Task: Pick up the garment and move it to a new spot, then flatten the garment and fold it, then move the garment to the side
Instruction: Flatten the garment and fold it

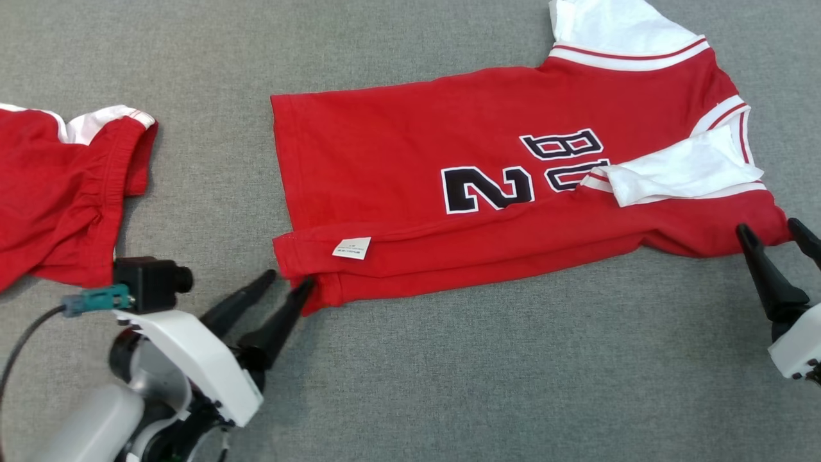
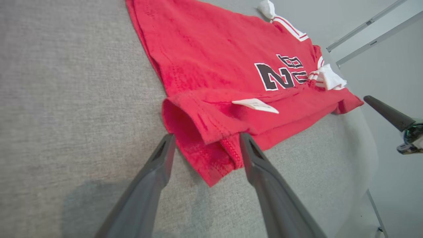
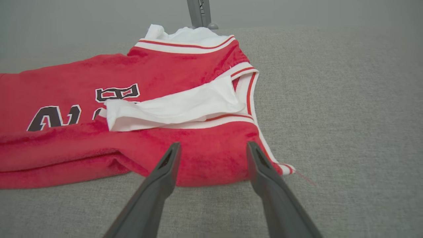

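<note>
The garment (image 1: 410, 160) is a red knit jersey, soft and slightly fuzzy, with white, red-striped trim at the armholes and neck. A white sleeve (image 1: 683, 170) is flopped over its chest beside black, white-edged lettering (image 1: 487, 188) (a "2" and part of "BU" can be read). It lies spread lengthwise on the tabletop (image 1: 481, 385), a grey surface with a coarse woven texture. Its near long edge is folded up over the body, so a small white label (image 1: 351, 248) faces upward on the flap.

The garment stretches from the left jaws to the right jaws, and both pairs stand parted, gripping nothing. At the left jaws, the stitched hem corner (image 2: 211, 155) of the folded flap lies between the two long, dark, tapered fingers (image 2: 148, 185). The layers gape there into a small tube, and the finger on the label's side is above the cloth edge. At the right jaws, the shoulder end (image 3: 211, 162) of the fold sits between the fingertips, low on the tabletop, with the white sleeve just beyond them.

Outward of the left jaws, well apart from the jersey, a second red piece (image 1: 51, 192) with a gathered elastic band and white lining lies crumpled.
</note>
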Available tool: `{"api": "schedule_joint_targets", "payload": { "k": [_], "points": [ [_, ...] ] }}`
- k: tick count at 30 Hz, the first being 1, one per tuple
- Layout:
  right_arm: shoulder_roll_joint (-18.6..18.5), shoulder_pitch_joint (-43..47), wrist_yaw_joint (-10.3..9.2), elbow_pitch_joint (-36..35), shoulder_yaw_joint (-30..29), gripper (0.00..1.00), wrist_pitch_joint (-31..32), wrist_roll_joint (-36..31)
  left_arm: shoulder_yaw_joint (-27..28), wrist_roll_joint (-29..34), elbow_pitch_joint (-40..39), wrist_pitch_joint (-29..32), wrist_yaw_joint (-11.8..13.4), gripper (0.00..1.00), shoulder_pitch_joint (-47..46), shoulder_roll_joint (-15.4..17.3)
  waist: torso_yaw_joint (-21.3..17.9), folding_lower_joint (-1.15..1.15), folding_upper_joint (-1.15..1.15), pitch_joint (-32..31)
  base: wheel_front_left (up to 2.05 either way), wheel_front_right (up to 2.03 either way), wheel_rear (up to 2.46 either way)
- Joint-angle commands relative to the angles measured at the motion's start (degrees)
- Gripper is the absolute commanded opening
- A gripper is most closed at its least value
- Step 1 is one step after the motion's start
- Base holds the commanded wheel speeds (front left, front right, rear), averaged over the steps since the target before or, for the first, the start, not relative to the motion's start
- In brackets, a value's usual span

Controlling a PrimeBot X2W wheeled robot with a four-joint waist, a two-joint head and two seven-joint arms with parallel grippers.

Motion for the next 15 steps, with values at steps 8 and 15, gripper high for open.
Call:
{"api": "schedule_joint_targets", "payload": {
  "k": [8,15],
  "points": [
    [0.2,-0.6,0.02,-1.6,-4.4,1.00,2.6,-8.6,-2.1,-0.2,1.8,0.5,-0.5,1.00,-1.5,-3.2,0.4,0.00,0.00,2.1,0.00,0.00,0.00],
    [1.1,-1.2,0.02,-0.6,-5.6,1.00,7.4,-11.8,-3.0,-0.2,4.1,1.4,-1.6,1.00,-3.3,-4.3,1.1,0.00,0.00,3.7,0.00,0.00,0.00]
  ]
}}
